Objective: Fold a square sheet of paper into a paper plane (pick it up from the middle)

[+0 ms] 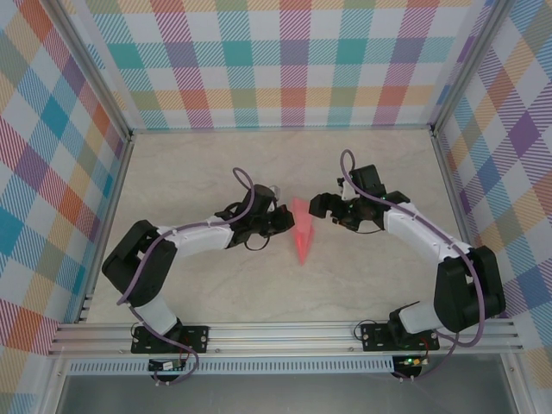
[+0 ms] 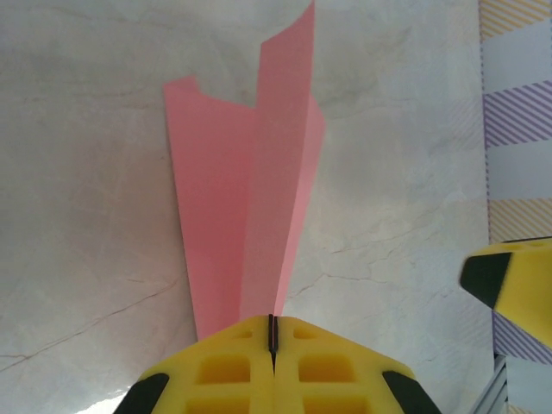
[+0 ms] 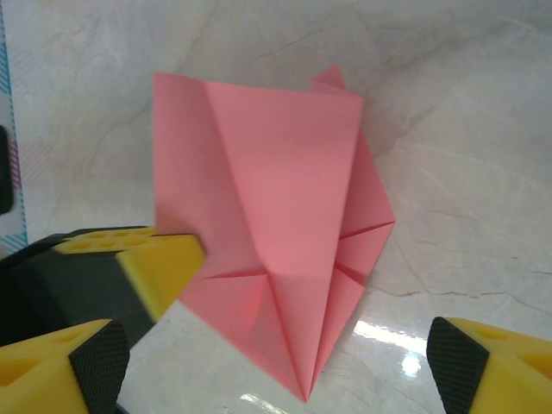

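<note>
The square sheet of paper is folded into a salmon-pink paper plane, a pointed dart with its tip toward the near edge of the table. My left gripper is shut on the plane's left side. In the left wrist view the plane runs away from the closed yellow fingertips, with one flap standing up. My right gripper hangs open just right of the plane's wide end. In the right wrist view the plane lies between and beyond my open right gripper, its folded layers spread.
The pale marble-patterned tabletop is walled by checked panels on three sides. An aluminium rail carrying both arm bases runs along the near edge. The left gripper's yellow finger shows against the plane's left edge in the right wrist view.
</note>
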Controlling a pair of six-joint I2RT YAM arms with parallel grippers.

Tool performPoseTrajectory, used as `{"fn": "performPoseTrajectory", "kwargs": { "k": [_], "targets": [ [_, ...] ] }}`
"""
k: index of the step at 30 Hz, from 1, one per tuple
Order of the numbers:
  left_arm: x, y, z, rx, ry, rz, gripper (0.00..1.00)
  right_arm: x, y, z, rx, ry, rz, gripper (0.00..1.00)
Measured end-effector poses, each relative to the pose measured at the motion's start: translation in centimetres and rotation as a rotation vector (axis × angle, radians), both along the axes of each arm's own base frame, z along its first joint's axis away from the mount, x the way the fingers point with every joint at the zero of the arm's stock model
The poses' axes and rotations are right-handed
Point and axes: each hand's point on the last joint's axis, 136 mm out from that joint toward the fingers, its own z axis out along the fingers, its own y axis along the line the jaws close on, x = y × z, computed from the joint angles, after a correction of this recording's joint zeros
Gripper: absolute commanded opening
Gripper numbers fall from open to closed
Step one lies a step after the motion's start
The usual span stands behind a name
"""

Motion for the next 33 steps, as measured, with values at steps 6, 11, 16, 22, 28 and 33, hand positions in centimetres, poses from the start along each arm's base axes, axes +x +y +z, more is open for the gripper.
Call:
{"fn": "performPoseTrajectory", "kwargs": {
  "k": [6, 11, 16, 22, 28, 33],
  "targets": [
    [-0.8, 1.2, -2.9, 0.019, 0.039, 0.027, 0.0, -1.2, 1.3, -2.1, 0.0, 0.057, 0.053, 0.74],
    [-1.7, 2.9, -5.2, 0.059, 0.072, 0.076, 0.0, -2.6, 2.9, -4.3, -0.053, 0.094, 0.116, 0.7],
    [-2.2, 4.1, -6.2, 0.084, 0.087, 0.114, 0.0, -3.6, 4.1, -6.3, -0.151, 0.106, 0.173, 0.68],
    [-2.1, 4.3, -6.2, 0.09, 0.084, 0.128, 0.0, -3.6, 5.2, -7.5, -0.243, 0.087, 0.223, 0.73],
    [-2.0, 4.5, -6.3, 0.1, 0.081, 0.136, 0.0, -3.9, 5.2, -9.1, -0.282, 0.108, 0.263, 0.82],
    [-2.0, 4.6, -6.3, 0.101, 0.081, 0.136, 0.0, -4.3, 5.5, -9.5, -0.273, 0.123, 0.3, 0.84]
  ]
}}
